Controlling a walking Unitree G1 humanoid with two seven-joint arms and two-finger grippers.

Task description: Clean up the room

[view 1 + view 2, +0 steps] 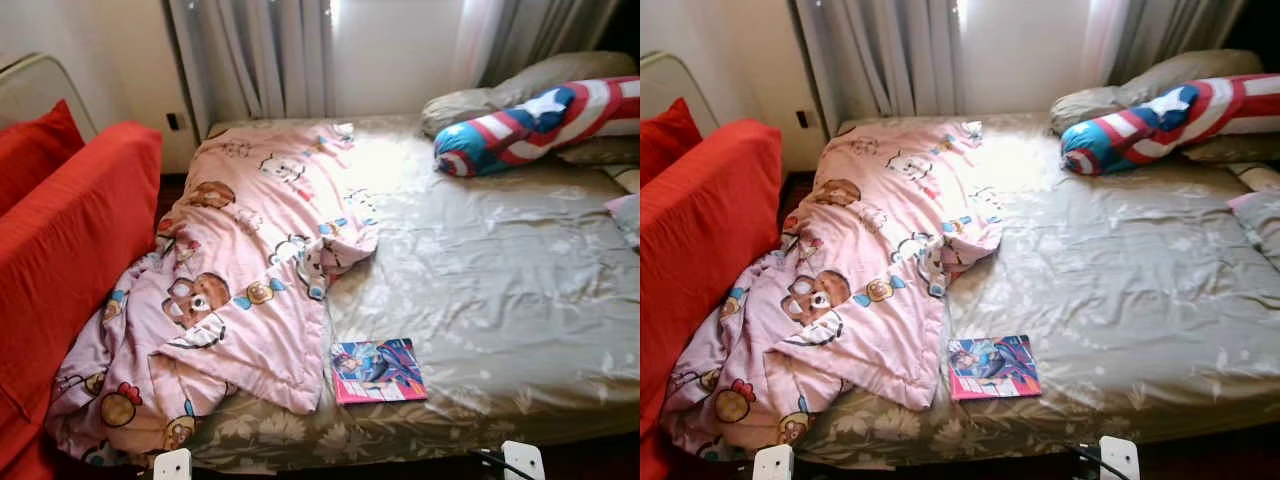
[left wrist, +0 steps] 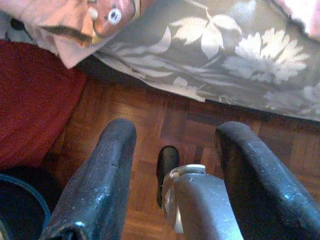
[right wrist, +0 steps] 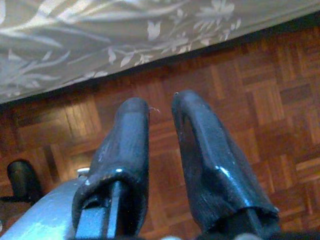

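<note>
My left gripper point(image 2: 172, 145) and right gripper point(image 3: 160, 112) hang released over floor; blanket point(image 1: 240, 270) bunched, book point(image 1: 378, 370) stray on bed point(image 1: 500, 290) — need tidying.

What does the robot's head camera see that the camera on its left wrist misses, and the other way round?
Left eye view alone: the magazine near the bed's foot edge, a star-and-stripes bolster, curtains and the red sofa.

Left wrist view alone: the left gripper, open, hanging over parquet floor, with a dark blue tub.

Both: the pink cartoon quilt and the leaf-patterned bedsheet.
</note>
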